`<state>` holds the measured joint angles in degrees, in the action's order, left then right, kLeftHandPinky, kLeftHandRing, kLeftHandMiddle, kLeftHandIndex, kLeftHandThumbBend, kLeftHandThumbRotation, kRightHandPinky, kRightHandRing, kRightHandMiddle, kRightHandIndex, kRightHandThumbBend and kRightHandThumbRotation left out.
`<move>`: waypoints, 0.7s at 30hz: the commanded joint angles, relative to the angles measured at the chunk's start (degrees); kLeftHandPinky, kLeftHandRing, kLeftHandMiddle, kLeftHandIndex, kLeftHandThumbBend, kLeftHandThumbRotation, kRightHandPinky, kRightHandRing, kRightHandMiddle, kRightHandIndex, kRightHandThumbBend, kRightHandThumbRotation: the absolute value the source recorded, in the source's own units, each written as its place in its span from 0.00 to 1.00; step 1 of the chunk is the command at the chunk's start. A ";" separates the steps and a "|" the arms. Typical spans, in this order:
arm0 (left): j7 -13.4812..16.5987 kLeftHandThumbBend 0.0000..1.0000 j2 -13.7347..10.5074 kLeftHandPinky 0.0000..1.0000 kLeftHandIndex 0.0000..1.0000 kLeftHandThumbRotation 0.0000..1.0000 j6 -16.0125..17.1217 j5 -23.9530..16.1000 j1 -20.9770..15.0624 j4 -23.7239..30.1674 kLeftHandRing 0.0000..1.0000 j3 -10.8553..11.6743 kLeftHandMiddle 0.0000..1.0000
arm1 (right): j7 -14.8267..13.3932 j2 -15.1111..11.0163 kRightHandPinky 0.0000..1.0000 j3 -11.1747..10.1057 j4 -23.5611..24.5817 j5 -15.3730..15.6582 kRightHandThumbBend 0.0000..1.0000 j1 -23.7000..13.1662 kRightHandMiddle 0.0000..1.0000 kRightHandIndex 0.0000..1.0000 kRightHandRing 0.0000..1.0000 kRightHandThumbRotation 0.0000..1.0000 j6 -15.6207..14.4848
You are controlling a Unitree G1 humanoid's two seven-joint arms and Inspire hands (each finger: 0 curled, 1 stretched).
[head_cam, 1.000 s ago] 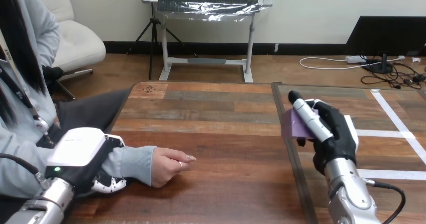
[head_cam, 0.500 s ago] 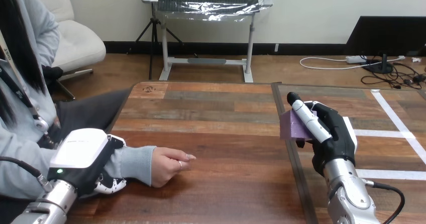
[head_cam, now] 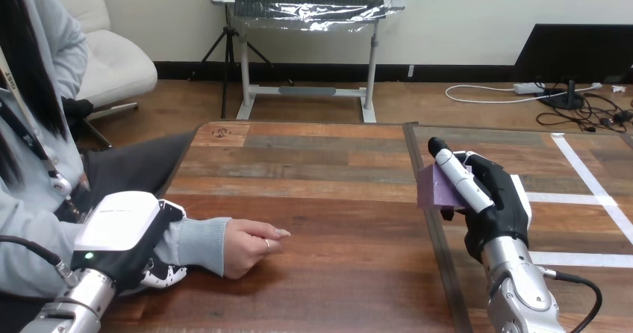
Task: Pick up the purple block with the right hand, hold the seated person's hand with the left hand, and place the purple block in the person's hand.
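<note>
Purple block (head_cam: 434, 189) sits pinched in the fingers (head_cam: 463, 180) of the right hand (head_cam: 499, 198) above the wooden table (head_cam: 328, 169), well apart from the person's hand (head_cam: 250, 247) resting there, whose sleeved forearm (head_cam: 195, 242) the left hand (head_cam: 123, 228) clasps with curled fingers.

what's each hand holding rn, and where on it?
Right hand: purple block, fingers across its front face. Left hand: fingers curled round the person's sleeved forearm.
</note>
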<state>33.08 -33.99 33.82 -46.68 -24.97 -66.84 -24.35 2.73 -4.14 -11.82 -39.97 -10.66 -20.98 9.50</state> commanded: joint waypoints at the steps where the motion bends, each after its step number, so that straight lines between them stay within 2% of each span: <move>1: -0.25 0.89 1.92 0.26 0.37 0.06 0.59 0.05 -1.41 -1.36 0.32 -1.83 0.37 | -0.10 0.48 0.00 0.50 3.63 0.14 0.27 -2.84 0.09 0.15 0.04 0.30 0.25; 10: 1.00 0.88 1.98 0.23 0.34 0.05 1.71 0.12 -1.53 -1.07 0.29 -1.76 0.35 | -0.49 0.76 0.00 0.93 3.19 0.71 0.27 -3.06 0.09 0.15 0.04 0.28 0.63; 21: 0.55 0.87 1.95 0.20 0.32 0.06 2.40 1.01 -1.68 0.10 0.26 -1.13 0.32 | -1.56 1.17 0.00 1.45 2.86 1.81 0.28 -3.50 0.09 0.16 0.04 0.24 0.24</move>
<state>34.10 -33.78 34.69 -46.41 -25.00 -67.28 -24.35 1.70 -3.58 -11.10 -39.97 -9.34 -20.98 9.36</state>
